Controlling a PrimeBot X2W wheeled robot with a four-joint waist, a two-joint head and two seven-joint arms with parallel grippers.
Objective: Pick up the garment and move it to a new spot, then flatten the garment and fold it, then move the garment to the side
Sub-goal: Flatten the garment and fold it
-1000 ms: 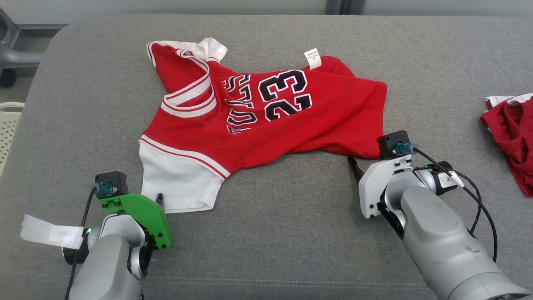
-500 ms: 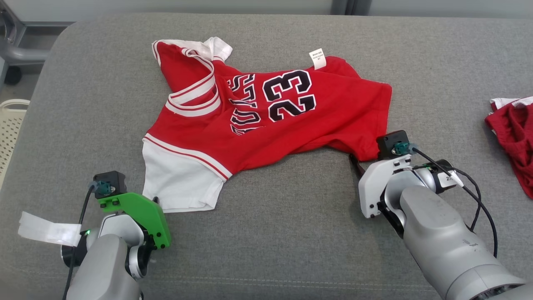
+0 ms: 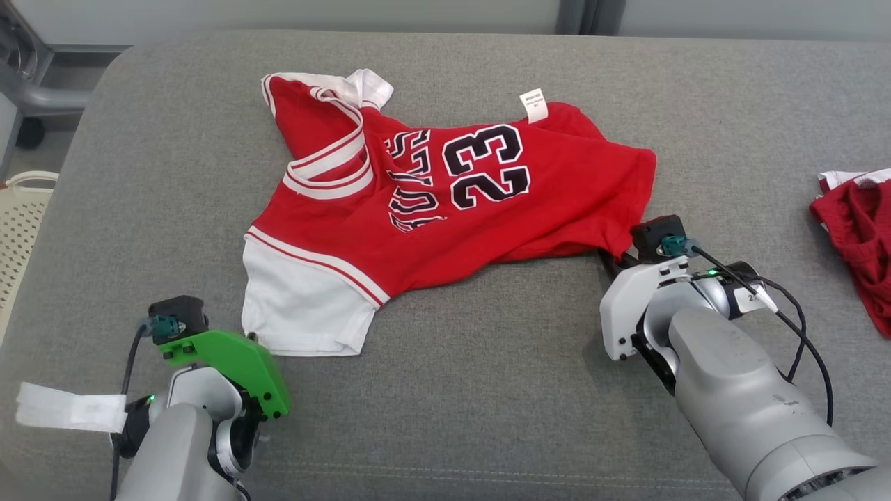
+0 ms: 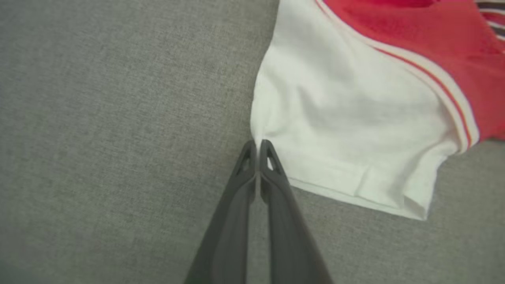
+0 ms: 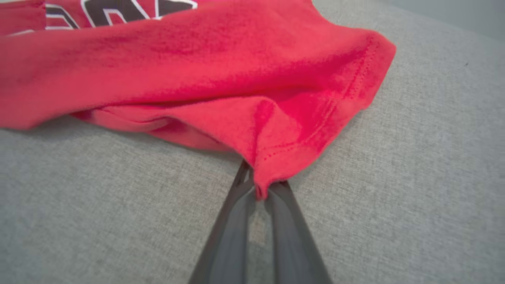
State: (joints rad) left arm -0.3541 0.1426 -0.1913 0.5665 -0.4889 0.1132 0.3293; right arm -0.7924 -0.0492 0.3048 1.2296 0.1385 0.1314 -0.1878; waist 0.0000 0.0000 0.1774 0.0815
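Note:
The garment [image 3: 445, 202] is a red jersey with a black "23" and white sleeves, lying spread on the grey cushion [image 3: 487, 390]. My left gripper [image 3: 252, 339] is at the near left corner of the white sleeve [image 4: 355, 130]. Its fingers [image 4: 272, 185] are shut, pinching that sleeve's edge at the tips. My right gripper [image 3: 614, 260] is at the jersey's near right corner. It is shut on the red hem [image 5: 276, 142], which bunches to a point between the fingertips [image 5: 240, 189] and lifts slightly off the cushion.
A second red and white cloth [image 3: 860, 229] lies at the cushion's right edge. A pale perforated basket [image 3: 19, 223] stands beyond the left edge, with grey furniture legs [image 3: 35, 97] at the far left. Bare cushion stretches in front of the jersey.
Both grippers have closed from open onto the jersey's near corners, the left on the white sleeve, the right on the red hem. The camera has shifted a little.

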